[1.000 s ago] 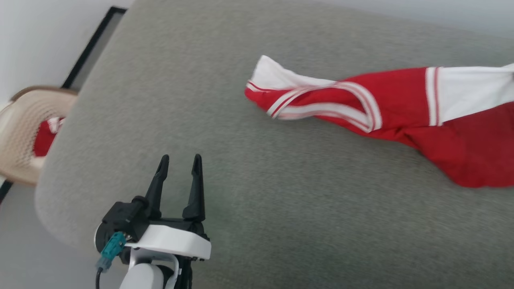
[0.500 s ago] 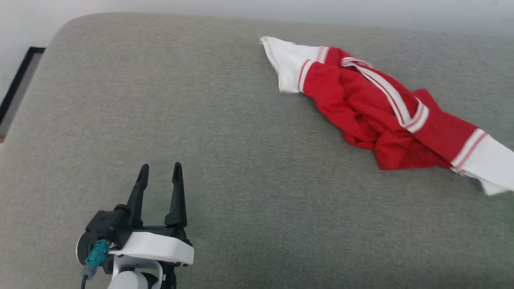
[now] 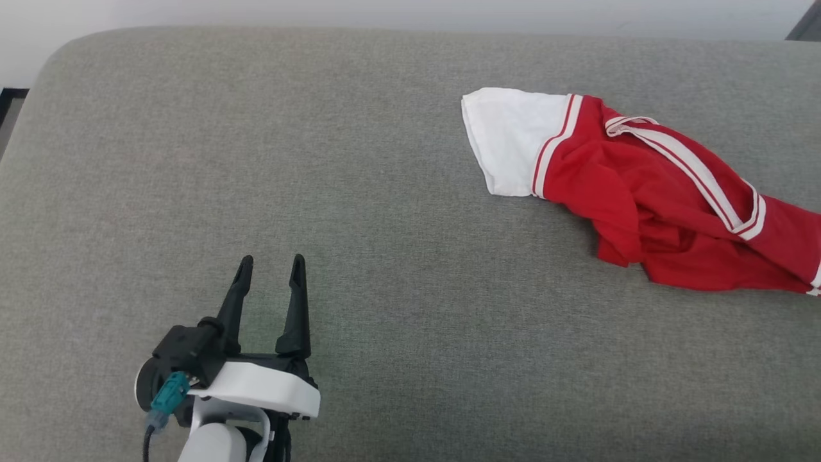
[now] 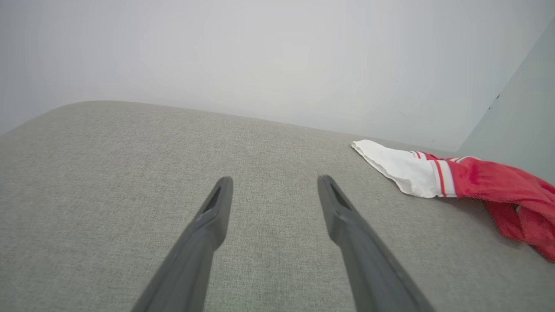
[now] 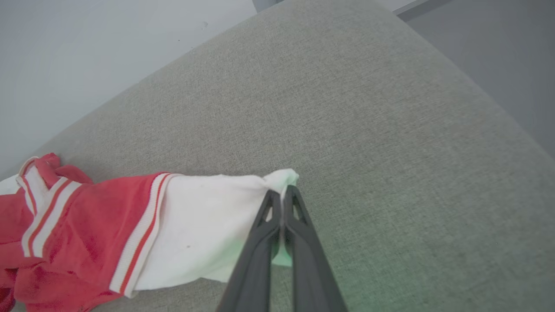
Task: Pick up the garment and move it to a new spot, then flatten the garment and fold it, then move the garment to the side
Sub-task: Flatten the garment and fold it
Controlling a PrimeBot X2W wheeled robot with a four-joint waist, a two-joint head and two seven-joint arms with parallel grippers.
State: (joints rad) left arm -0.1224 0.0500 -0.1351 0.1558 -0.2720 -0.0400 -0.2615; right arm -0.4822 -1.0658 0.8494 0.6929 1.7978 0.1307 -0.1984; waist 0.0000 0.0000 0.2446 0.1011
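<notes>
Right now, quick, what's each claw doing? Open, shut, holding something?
Left claw: open, holding nothing.
Right claw: shut, pinching the white sleeve of the garment.

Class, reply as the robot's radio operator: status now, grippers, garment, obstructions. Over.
Left gripper open, above grey cushion, apart from garment. Right gripper shut on garment's white sleeve. Garment crumpled, unfolded. No obstruction seen.
</notes>
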